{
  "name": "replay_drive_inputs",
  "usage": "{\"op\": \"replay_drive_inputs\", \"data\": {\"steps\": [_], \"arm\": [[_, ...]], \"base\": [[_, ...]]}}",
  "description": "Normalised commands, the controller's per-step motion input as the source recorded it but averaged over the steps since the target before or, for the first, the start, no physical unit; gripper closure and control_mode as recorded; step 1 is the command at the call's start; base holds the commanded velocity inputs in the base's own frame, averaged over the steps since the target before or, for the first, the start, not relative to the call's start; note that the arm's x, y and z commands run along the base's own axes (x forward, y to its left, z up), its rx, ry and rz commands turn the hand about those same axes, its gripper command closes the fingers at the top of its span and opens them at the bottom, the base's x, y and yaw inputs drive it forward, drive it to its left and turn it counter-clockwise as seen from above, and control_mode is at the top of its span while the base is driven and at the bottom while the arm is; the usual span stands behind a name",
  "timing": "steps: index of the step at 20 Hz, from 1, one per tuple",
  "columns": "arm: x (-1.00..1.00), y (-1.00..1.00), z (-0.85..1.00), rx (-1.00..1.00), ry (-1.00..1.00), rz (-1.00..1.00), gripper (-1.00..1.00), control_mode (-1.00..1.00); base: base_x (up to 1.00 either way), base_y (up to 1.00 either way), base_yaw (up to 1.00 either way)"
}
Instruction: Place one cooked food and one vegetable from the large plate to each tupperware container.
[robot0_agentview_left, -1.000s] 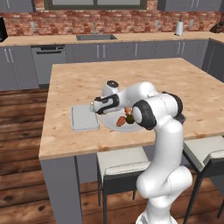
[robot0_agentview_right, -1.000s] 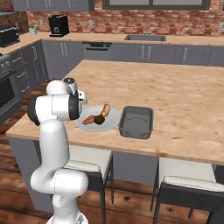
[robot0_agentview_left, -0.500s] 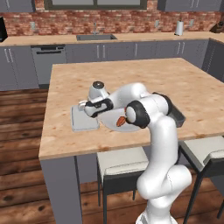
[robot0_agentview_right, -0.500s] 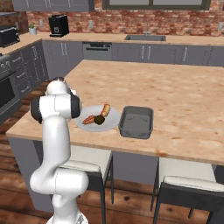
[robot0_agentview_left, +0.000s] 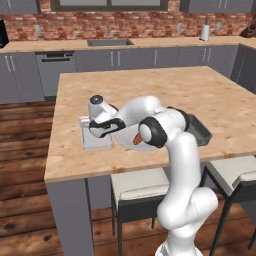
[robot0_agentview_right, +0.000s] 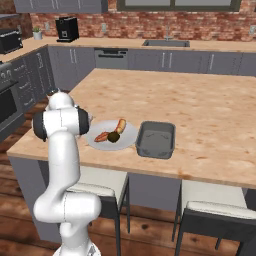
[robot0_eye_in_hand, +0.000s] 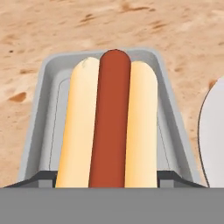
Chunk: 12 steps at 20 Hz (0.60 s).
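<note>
A simulated kitchen with a wooden island counter (robot0_agentview_left: 150, 90), described from left to right.

At the left of the left base view, a light grey tupperware container (robot0_agentview_left: 96, 140) sits on the counter near its front edge. The white arm reaches out over it, and the pincer (robot0_agentview_left: 93, 132) hangs just above the tray.

In the hand view, a hot dog (robot0_eye_in_hand: 111, 122), a red-brown sausage between two pale bun halves, runs lengthwise up the middle, directly over the light grey tray (robot0_eye_in_hand: 43, 100). Its lower end meets the bottom of the view where the dark finger tips (robot0_eye_in_hand: 41, 177) show at either side, well apart from each other. The pincer appears to be holding the hot dog, though where they touch is hidden. Whether the hot dog rests on the tray floor cannot be told.

To the right of the tray lies the large plate (robot0_agentview_right: 129, 140), round and pale. In the right base view it carries a reddish sausage (robot0_agentview_right: 101, 136), a dark round vegetable (robot0_agentview_right: 114, 137) and an orange carrot (robot0_agentview_right: 120, 125), close together.

Just beside the plate, farther right, stands the darker grey tupperware container (robot0_agentview_right: 156, 139).
</note>
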Motion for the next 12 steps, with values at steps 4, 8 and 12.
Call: {"op": "replay_drive_inputs", "data": {"steps": [4,8,12], "arm": [[0.00,0.07,-0.18,0.01,0.05,-0.09,1.00,-1.00],[-0.14,0.00,-0.23,0.05,0.13,0.00,1.00,-1.00],[0.04,0.00,-0.18,0.01,0.04,0.00,1.00,-1.00]], "base": [[0.00,0.00,0.00],[0.00,0.00,0.00],[0.00,0.00,0.00]]}}
